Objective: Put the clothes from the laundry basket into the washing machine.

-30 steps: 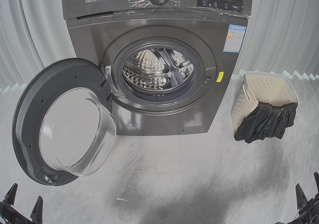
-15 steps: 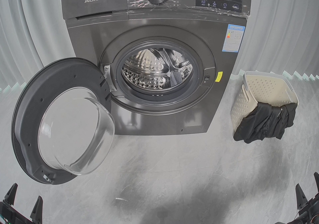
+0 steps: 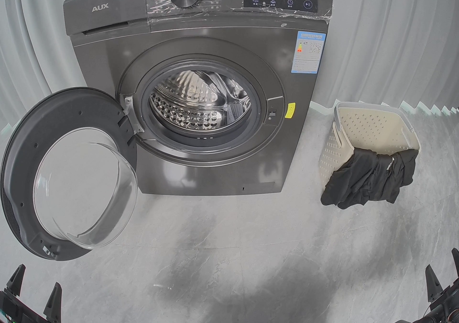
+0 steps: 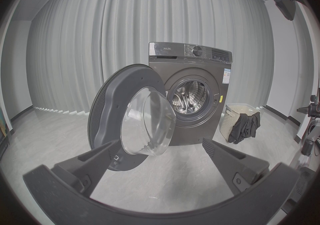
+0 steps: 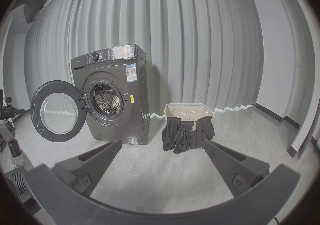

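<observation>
A grey front-loading washing machine (image 3: pixel 201 75) stands ahead with its round door (image 3: pixel 67 173) swung wide to the left and its steel drum (image 3: pixel 198 99) bare. To its right on the floor sits a cream laundry basket (image 3: pixel 370 123) with black clothes (image 3: pixel 366 178) draped over its near rim. My left gripper (image 3: pixel 33 290) hangs open at the lower left, far from both. Low at the right edge my right gripper (image 3: pixel 442 276) is open too. The right wrist view looks at the clothes (image 5: pixel 186 132) and basket (image 5: pixel 188 110) between its open fingers (image 5: pixel 230 162).
Pale curtains (image 3: pixel 397 27) close off the back. The grey floor (image 3: pixel 248 252) between me and the machine is open. The swung door reaches into the left side of that space.
The whole head view has shifted: machine and basket now sit further left in the picture, so the camera has turned or moved right. Both grippers have moved too, at the same height.
</observation>
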`<state>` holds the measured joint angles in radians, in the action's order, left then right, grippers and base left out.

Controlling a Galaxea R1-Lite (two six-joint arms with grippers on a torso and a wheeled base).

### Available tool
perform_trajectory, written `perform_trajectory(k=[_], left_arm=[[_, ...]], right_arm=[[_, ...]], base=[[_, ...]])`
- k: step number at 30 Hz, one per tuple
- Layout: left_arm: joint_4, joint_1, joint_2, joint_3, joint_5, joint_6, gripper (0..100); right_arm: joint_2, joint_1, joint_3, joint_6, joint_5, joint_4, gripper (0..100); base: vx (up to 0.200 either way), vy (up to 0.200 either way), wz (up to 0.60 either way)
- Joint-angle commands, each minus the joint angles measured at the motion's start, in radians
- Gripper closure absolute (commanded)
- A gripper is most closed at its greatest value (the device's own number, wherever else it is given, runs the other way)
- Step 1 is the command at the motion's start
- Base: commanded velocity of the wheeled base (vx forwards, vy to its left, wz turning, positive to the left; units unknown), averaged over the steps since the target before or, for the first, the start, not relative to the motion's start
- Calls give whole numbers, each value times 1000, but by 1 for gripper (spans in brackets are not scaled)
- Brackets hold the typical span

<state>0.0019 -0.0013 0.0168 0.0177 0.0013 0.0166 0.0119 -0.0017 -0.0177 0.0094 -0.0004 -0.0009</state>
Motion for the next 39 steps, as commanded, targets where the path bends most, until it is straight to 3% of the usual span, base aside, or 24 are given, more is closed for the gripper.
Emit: perform_trajectory(k=[1, 14, 23, 35, 39], left_arm=[[1, 0, -17, -18, 0, 0, 0], [0, 0, -17, -18, 0, 2, 0], [0, 0, -17, -18, 2, 2, 0], [0, 0, -17, -18, 0, 2, 0], [0, 0, -17, -18, 0, 3, 0]], right_arm=[[-12, 0, 18, 0, 0, -1, 0], [-12, 0, 18, 0, 0, -1, 0], [-12, 0, 18, 0, 0, -1, 0], [-12, 0, 18, 0, 0, -1, 0], [-12, 0, 18, 0, 0, -1, 0]], base=[[0, -200, 0], [0, -200, 0], [0, 0, 0], [0, -200, 0], [0, 0, 0]])
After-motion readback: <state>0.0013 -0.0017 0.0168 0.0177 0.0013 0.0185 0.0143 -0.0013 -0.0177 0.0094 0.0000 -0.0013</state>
